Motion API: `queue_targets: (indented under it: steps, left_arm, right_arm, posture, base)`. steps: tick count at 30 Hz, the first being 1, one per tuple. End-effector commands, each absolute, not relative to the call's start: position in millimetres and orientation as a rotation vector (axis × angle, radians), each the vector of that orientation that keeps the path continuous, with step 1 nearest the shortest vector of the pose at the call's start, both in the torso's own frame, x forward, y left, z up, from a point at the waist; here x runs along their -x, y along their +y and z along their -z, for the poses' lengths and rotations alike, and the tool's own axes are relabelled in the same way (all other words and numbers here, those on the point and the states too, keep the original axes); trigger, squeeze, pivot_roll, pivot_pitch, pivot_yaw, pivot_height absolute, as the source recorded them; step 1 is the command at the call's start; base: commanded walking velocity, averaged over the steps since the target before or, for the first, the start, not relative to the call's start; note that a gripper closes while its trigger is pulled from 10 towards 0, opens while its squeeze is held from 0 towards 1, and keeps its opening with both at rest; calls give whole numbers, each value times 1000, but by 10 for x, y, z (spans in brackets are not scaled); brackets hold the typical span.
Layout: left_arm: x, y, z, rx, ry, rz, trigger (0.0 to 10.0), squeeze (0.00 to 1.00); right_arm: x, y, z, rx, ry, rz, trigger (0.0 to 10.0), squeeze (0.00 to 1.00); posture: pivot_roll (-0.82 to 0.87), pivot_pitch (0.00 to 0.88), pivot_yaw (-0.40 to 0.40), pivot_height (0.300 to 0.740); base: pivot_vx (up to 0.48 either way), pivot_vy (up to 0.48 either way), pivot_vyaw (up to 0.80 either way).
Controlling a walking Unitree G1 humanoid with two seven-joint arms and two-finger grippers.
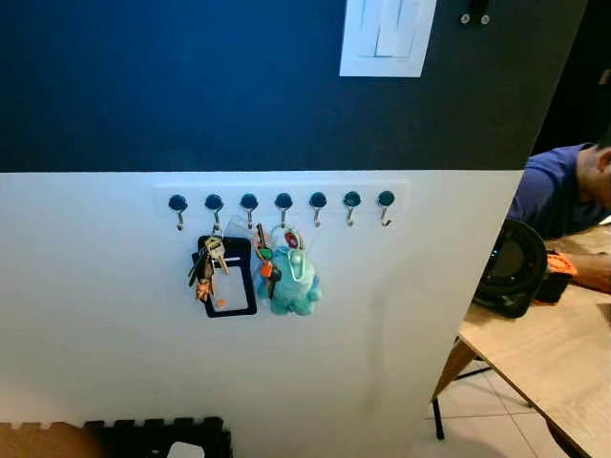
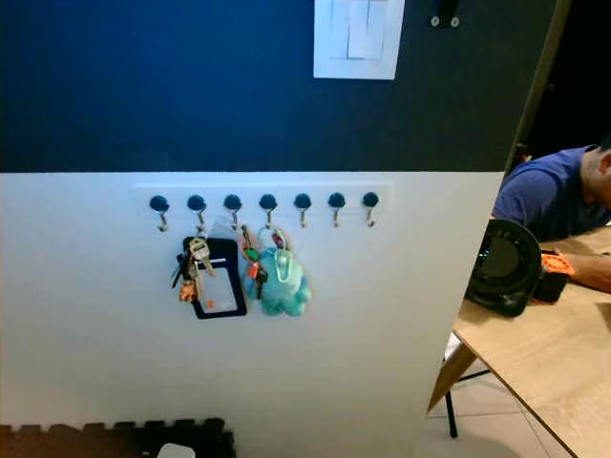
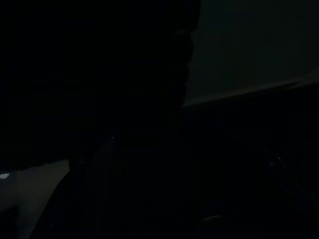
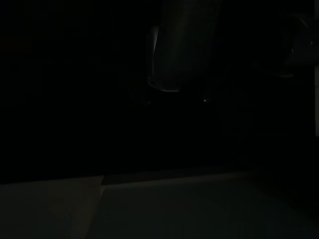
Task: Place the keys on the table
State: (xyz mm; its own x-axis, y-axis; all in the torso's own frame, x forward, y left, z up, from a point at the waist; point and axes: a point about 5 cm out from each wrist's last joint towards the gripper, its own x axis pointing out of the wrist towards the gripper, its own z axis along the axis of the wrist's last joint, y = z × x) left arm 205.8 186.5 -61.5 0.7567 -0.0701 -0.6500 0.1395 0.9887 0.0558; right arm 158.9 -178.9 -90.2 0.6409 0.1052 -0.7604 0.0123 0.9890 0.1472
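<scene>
Step in hand: approach, nothing grasped yet. Keys hang on hook rack on wall, left of teal plush. Wooden surface at right, well apart. Pincer state: cannot tell, wrist views dark. Next: raise arm, lift keys off hook.

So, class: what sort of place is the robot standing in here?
Probably a home entryway by a dining area: a key hook rack holding keys, a light switch, and a wooden table.

keys on wall hooks
</scene>
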Motion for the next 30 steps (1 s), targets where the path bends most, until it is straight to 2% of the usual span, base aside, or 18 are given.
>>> queue_targets:
  steps: [1, 8, 26, 30]
  left_arm:
    - [-2015, 1894, 635, -94, 710, 98, 10000, 0]
    - [-2029, 1881, 627, -77, 703, 98, 10000, 0]
    - [-2021, 1867, 629, -76, 704, 118, 10000, 0]
    - [-2039, 1863, 610, -83, 684, 126, 10000, 0]
  right_arm:
    - [-1558, -1798, 913, -145, 880, -45, 10000, 0]
    - [-1567, -1794, 909, -142, 877, -49, 10000, 0]
    - [-1583, -1770, 903, -144, 871, -54, 10000, 0]
    - [-1589, -1766, 901, -146, 869, -53, 10000, 0]
  posture:
    - [70, 0, 3, 740]
    - [73, 0, 1, 740]
    - [75, 0, 2, 740]
    - [74, 0, 5, 740]
  base:
    - [0, 0, 0]
    - [0, 0, 0]
    - [0, 362, 0]
    - [0, 70, 0]
